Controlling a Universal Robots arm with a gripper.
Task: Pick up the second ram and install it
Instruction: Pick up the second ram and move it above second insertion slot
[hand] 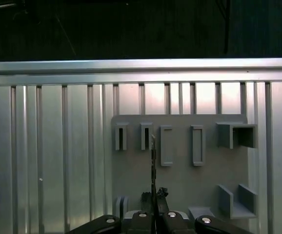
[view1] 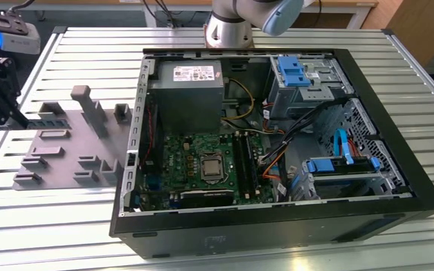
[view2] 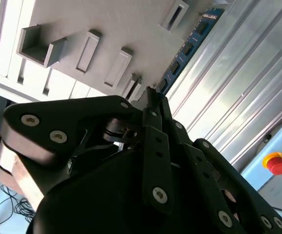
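One gripper [hand: 154, 194] pinches the second ram [hand: 153, 161], its two black fingers pressed against the stick's two flat faces. In the first wrist view the ram shows edge-on as a thin dark line reaching out from the fingertips. In the second wrist view the gripper [view2: 153, 97] holds one end of the ram [view2: 186, 48], and the dark-blue board with its row of small black chips runs away from the fingers.

The ram is outside the computer case, above one grey fixture plate [hand: 180, 180]. Whether its far end touches the plate cannot be told. In the first wrist view the plate carries two narrow slot holders [hand: 121, 136], two long rectangular frames [hand: 166, 145] and two open box-shaped brackets [hand: 236, 135]. The ram's line falls between the second slot holder and the first frame.

In the exterior view the same plate [view1: 66, 141] lies on the slatted aluminium table [view1: 398, 73], just beside one open computer case [view1: 383, 141] on the exterior view's left. Inside the case are:
- one green motherboard [view1: 183, 155] with one processor socket [view1: 212, 166]
- dark memory slots [view1: 243, 161] beside the socket, too small to count
- one grey power supply [view1: 190, 93]
- two light-blue drive brackets [view1: 293, 70]

One red stop button [view2: 277, 163] shows in the second wrist view.
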